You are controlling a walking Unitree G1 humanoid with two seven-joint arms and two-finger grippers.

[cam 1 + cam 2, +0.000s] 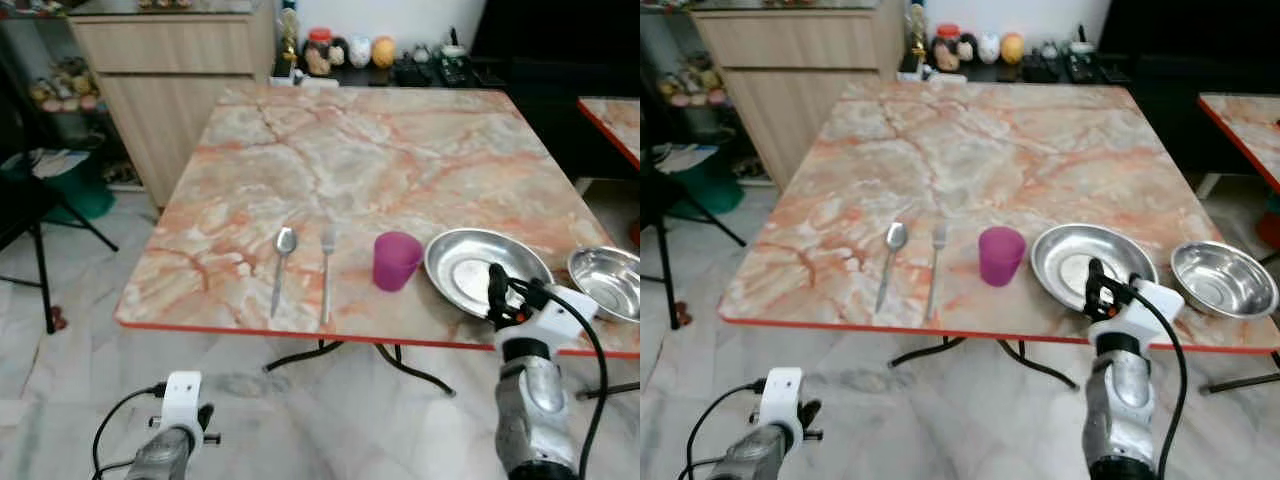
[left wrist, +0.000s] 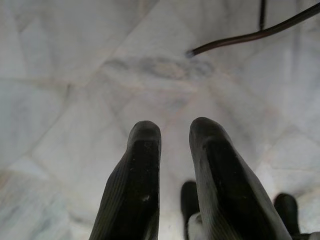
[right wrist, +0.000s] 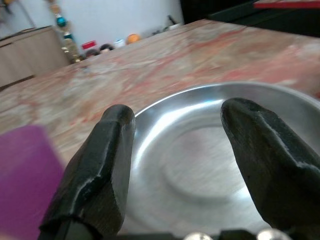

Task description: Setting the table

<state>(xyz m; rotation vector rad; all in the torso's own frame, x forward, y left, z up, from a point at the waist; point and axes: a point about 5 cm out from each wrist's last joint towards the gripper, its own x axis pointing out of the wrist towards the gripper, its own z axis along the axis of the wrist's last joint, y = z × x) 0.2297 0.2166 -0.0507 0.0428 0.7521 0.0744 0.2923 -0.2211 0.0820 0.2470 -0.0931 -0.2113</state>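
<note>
**Right gripper lines up on the steel plate**

The right gripper (image 1: pixel 497 292) hovers over the near rim of the steel plate (image 1: pixel 470 262), its 2 fingers spread wide and holding nothing, apparently to straddle the rim. The plate lies on the marble table (image 1: pixel 350 160) between the purple cup (image 1: pixel 395 260) and a steel bowl (image 1: pixel 606 281). Spoon (image 1: pixel 283 262) and fork (image 1: pixel 326 270) lie parallel left of the cup. The left gripper (image 2: pixel 175 150) hangs idle over the floor, slightly parted, empty.

Background of the scene. A wooden cabinet (image 1: pixel 170 75) stands far ahead and left of the right claw, beyond the table's far corner. Jars and ornaments (image 1: pixel 345 50) line a dark counter (image 1: pixel 440 72) well beyond it. A chair leg (image 1: pixel 42 270) stands far to its left on the pale floor (image 1: pixel 70 370).
</note>
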